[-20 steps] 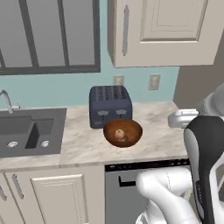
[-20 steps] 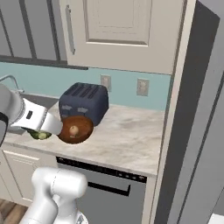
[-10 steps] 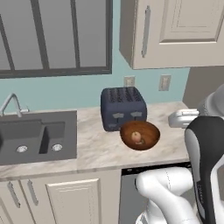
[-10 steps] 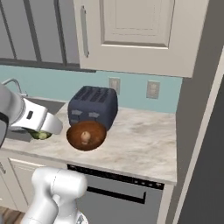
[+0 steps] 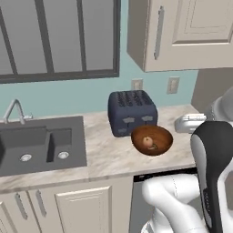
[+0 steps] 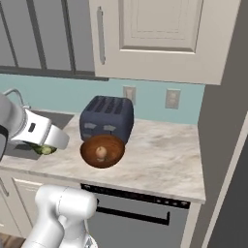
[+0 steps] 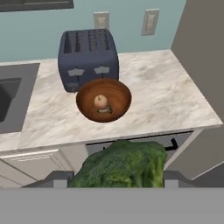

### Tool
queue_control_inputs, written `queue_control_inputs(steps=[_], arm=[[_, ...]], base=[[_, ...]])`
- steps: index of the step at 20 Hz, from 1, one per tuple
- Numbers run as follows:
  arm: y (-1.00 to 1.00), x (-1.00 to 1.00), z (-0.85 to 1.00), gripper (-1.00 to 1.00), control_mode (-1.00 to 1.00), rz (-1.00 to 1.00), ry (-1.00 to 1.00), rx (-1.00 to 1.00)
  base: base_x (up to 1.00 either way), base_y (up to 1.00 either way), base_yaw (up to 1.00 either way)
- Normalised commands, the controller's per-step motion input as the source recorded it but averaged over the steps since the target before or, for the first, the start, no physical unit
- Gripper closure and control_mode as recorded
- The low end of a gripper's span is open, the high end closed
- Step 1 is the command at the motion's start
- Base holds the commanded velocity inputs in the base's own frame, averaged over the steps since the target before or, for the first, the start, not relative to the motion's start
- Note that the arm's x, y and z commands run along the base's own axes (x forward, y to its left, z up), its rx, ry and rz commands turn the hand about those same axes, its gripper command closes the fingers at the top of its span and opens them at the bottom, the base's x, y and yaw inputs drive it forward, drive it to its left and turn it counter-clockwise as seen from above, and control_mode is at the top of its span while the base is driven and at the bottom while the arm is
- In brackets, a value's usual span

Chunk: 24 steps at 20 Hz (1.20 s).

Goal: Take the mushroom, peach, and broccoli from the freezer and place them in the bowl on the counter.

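Carrying the broccoli [image 7: 122,164] toward the bowl [image 7: 119,109], we judge this as the delivery leg of the task. Our gripper [image 7: 117,178] sits partly open with its dark fingertips [image 7: 57,178] pressed on either side of the floret, so it is clamped on it. In the right base view a bit of green [image 6: 44,149] shows under the white hand, out past the counter's [image 6: 164,150] front edge, on its sink side.

The bowl sits near the counter's front edge, just in front of the toaster [image 5: 132,111], about touching it. Inside lies one small pale round item with a darker bit beside it [image 7: 101,103]; it looks like the peach, and the darker bit like the mushroom, but it is too small to be sure. We take both the peach and the mushroom to be in it, so we judge no item is left after this drop.

Next move, as we see it: bring the hand forward over the front edge, centre it above the bowl, lower a little, then open the jaws.

Around:
- Toaster right behind the bowl: don't overshoot, or the hand bumps it.
- Sink [image 5: 41,143] toward the counter's left end, faucet [image 5: 13,111] behind it, well apart from the bowl.
- Dishwasher front [image 6: 135,218] below the counter under the bowl.
- Upper cabinets [image 6: 155,34] overhead, two wall outlets [image 7: 151,21] behind.
- Tall grey panel [image 6: 223,121] at the counter's right end.

Path from hand to bowl looks open.
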Motion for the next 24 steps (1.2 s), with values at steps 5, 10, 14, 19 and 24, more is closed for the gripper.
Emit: queue_control_inputs(steps=[5,10,14,19,24], arm=[[0.0,0.0,0.0,1.0,1.0,0.0,0.0,0.0],[0.0,0.0,0.0,1.0,1.0,0.0,0.0,0.0],[0.0,0.0,0.0,1.0,1.0,0.0,0.0,0.0],[0.0,0.04,-0.01,1.0,-1.0,0.0,0.02,0.0],[0.0,0.21,-0.44,1.0,-1.0,0.0,0.1,0.0]], base=[[0.35,0.11,-0.07],[0.42,0.15,-0.05],[0.45,0.12,-0.02],[0.16,0.0,0.0],[0.0,0.0,0.0]])
